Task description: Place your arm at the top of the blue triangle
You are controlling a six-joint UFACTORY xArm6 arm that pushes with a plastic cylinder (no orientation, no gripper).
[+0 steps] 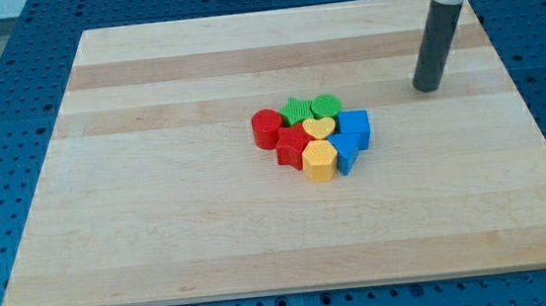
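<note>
The blue triangle (346,152) lies at the lower right of a tight cluster of blocks near the board's middle, just below a blue cube (355,126). My tip (428,88) stands on the board up and to the right of the cluster, well apart from the blue cube and the blue triangle. It touches no block.
The cluster also holds a red cylinder (267,128), a red star (293,147), a green star (297,109), a green round block (326,107), a yellow heart (318,127) and a yellow hexagon (319,161). The wooden board (159,212) lies on a blue perforated table.
</note>
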